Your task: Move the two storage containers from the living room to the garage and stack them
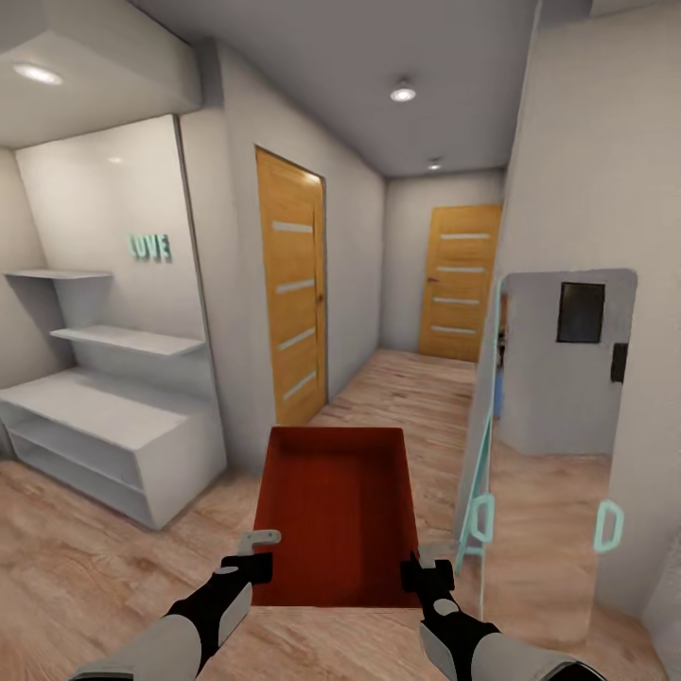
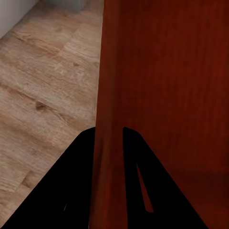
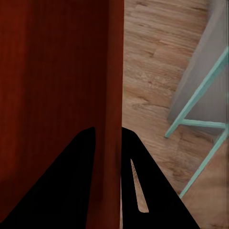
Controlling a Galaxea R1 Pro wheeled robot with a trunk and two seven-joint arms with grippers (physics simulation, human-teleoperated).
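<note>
While both grip, storage container (image 1: pixel 331 511) spans left hand (image 1: pixel 248 566) to right hand (image 1: pixel 416 572).

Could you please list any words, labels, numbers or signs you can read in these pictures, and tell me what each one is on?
"LOVE": raised teal letters on the white wall above the shelves, slightly blurred.
No other text shows: the red bin, the wooden doors and the standing mirror with its teal frame carry none.
</note>
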